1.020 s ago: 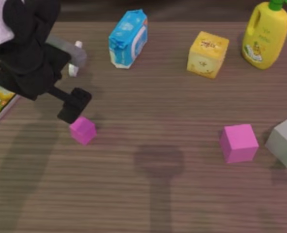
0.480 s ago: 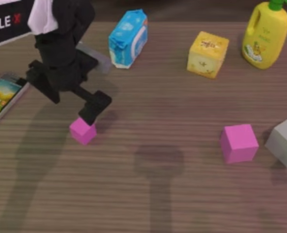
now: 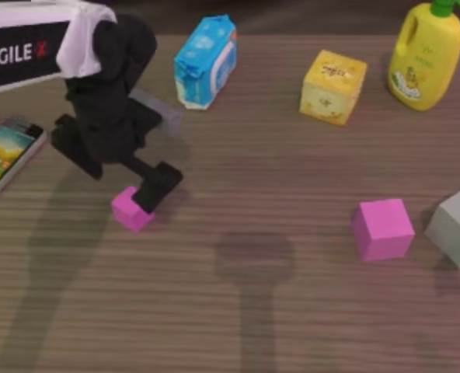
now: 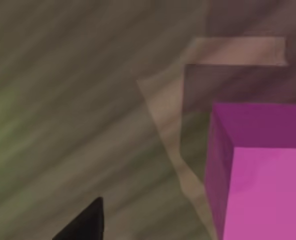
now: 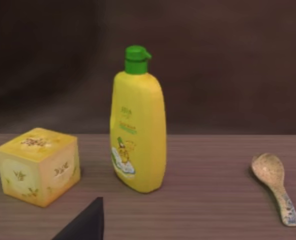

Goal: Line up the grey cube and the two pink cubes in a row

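Descent of the left gripper point(image 3: 154, 189) onto the small pink cube point(image 3: 129, 210) at the desk's point(image 3: 238, 326) left side; whether its jaws are open or closed cannot be told. The wrist view shows the cube close and off-centre beside one fingertip point(image 4: 85, 222). The large pink cube point(image 3: 383, 228) and grey cube point(image 3: 455, 225) sit just beside each other, far right. The right arm is out of the top view. Risk: an off-centre approach could land a finger on the cube's top or nudge it aside, spoiling the grasp.
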`<move>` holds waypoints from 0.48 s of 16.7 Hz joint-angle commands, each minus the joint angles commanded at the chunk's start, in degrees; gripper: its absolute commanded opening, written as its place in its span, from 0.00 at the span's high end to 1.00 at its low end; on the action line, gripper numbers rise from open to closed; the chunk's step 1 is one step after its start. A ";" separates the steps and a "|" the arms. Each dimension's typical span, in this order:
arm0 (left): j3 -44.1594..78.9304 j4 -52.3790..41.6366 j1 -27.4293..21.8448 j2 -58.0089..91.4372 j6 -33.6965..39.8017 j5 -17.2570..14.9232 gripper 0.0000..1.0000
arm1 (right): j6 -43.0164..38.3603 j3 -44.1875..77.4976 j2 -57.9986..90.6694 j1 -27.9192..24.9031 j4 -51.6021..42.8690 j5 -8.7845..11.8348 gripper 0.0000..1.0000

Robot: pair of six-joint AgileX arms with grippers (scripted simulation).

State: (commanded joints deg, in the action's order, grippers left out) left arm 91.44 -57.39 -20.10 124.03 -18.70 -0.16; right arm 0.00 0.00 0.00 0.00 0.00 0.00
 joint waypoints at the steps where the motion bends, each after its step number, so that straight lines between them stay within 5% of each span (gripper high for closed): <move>1: -1.36 2.62 0.01 1.01 0.01 -0.01 0.00 | 0.00 0.00 0.00 0.00 0.00 0.00 0.00; 8: -6.00 10.59 -0.03 4.60 -0.03 -0.04 0.00 | 0.00 0.00 0.00 0.00 0.00 0.00 0.00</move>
State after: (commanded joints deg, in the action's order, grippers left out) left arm 85.44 -46.81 -20.12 128.63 -18.74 -0.20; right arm 0.00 0.00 0.00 0.00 0.00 0.00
